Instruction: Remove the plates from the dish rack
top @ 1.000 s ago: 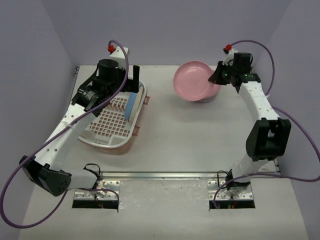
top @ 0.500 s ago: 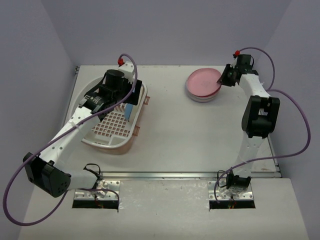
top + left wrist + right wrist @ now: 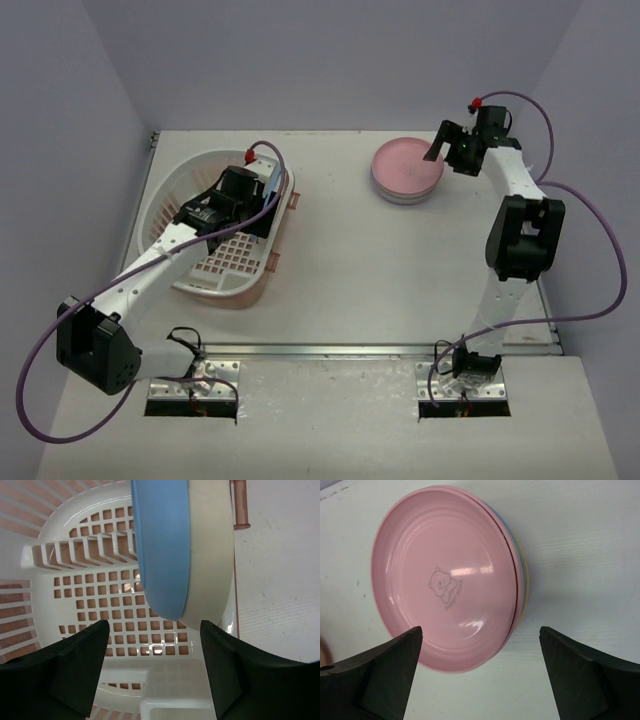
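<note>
Plates [image 3: 407, 168], two upright in dish rack [image 3: 75, 611], blue plate [image 3: 161, 550], cream plate [image 3: 214, 555], one pink-topped stack [image 3: 445, 580], left gripper [image 3: 152, 645], right gripper [image 3: 480, 647] spread

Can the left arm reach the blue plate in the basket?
Probably yes. The left gripper is open just in front of the blue plate, with nothing between. A cream plate sits right against it, so both might get pinched.

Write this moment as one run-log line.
left gripper: open, facing blue plate in dish rack | right gripper: open, facing pink plate atop stack
</note>
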Tool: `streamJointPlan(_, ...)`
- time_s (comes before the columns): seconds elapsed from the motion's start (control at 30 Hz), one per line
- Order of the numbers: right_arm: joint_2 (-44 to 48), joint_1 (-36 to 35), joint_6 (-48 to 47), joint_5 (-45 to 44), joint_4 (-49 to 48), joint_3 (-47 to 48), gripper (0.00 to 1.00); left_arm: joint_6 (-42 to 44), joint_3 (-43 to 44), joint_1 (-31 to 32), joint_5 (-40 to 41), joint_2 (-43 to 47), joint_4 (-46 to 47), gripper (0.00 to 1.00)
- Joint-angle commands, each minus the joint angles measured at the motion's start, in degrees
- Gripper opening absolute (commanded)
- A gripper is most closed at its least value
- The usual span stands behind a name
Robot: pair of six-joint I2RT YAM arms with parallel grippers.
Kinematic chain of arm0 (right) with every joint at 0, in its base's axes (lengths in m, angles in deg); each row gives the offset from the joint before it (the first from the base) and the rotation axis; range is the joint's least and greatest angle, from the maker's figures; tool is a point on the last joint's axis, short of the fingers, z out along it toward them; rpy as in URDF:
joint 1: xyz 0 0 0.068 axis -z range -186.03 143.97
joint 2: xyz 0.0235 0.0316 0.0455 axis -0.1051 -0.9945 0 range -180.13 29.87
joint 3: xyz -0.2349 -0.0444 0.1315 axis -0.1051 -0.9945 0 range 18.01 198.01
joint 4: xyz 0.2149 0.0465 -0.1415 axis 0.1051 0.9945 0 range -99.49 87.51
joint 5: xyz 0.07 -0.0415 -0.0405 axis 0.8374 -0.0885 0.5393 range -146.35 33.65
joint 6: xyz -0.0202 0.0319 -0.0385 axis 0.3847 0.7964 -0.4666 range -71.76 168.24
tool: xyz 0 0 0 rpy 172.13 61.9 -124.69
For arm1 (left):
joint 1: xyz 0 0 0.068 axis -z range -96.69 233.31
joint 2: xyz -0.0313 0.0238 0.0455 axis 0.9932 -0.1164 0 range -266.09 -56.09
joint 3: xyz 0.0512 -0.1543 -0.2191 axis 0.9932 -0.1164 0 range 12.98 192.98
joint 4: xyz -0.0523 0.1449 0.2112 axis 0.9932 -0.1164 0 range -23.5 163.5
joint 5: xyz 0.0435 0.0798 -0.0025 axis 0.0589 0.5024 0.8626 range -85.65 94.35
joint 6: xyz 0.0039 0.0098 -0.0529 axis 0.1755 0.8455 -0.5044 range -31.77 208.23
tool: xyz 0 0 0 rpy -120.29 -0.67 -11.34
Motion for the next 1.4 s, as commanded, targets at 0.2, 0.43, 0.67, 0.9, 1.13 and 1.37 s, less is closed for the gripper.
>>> streamJointPlan(0.2, 17.08, 0.16, 2.68, 9.00, -1.45, -6.32, 0.99, -2.62, -0.97, 0.45, -3.11, -2.61, 3.61, 0.71)
streamJointPlan(0.43, 24.09, 0.16, 3.10, 12.42, -2.46, -10.86, 0.99, -4.11, 2.57, 0.41, 2.71, -10.46, 6.15, 0.70)
streamJointPlan(0.67, 29.25, 0.07, 1.78, 14.27, -3.61, -15.24, 0.99, -6.66, 7.72, -0.75, 7.90, -16.54, 8.15, 0.70)
streamJointPlan(0.9, 30.57, 0.07, 1.77, 15.53, -4.14, -17.36, 0.99, -5.78, 9.13, -1.22, 12.73, -18.94, 9.70, 0.70)
streamJointPlan(1.13, 31.08, 0.07, 2.57, 16.39, -5.10, -19.17, 0.99, -6.39, 9.04, -1.23, 20.57, -19.04, 14.24, 0.66)
streamJointPlan(1.37, 31.55, 0.16, 2.45, 16.57, -5.46, -20.07, 0.99, -5.55, 8.93, 0.18, 25.58, -20.21, 18.23, 0.66)
